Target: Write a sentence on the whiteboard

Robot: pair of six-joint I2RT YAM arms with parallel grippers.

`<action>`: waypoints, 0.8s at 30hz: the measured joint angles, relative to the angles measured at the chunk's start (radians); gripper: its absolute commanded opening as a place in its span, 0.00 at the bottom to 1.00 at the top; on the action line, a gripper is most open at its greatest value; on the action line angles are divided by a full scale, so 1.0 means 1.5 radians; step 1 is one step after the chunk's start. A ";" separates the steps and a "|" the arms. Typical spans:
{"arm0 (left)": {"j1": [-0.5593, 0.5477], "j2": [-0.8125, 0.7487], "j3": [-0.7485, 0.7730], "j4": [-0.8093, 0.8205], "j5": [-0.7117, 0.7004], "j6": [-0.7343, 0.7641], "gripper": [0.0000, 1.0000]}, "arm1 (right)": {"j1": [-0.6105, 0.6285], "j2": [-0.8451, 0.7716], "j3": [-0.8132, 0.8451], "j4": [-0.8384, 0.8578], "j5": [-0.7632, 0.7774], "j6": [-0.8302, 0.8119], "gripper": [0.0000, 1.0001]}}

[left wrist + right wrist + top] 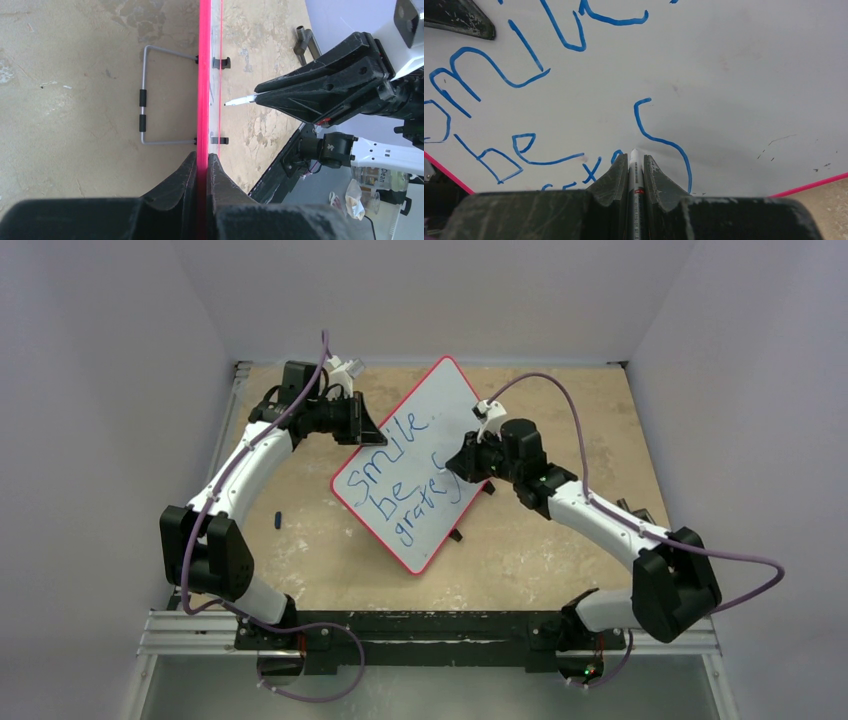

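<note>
So: whiteboard (452,400) propped up, mid-table. Left gripper (202,161) pinches its red rim tight, likely so board won't wobble. Right gripper (635,161) squeezes marker (635,176), tip just beside board for writing. Blue sentence (400,475): last word looks unfinished.

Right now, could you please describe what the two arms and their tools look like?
Both the left arm and right arm have white links with chunky black joints, and a purple cable loops along each. The left tool and right tool are black, with two wedge-shaped fingers tapering to the tips; the right one's look scuffed.
</note>
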 measured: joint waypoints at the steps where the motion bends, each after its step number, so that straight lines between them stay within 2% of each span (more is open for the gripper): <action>1: 0.000 0.000 0.000 0.000 0.000 0.000 0.00 | 0.000 0.005 0.001 0.000 -0.001 0.000 0.00; 16: 0.000 0.000 0.000 0.000 -0.002 0.000 0.00 | 0.000 0.041 0.016 -0.002 -0.014 0.000 0.00; 24: 0.000 0.000 0.000 0.000 -0.005 0.000 0.00 | -0.002 0.070 0.073 -0.018 0.019 -0.005 0.00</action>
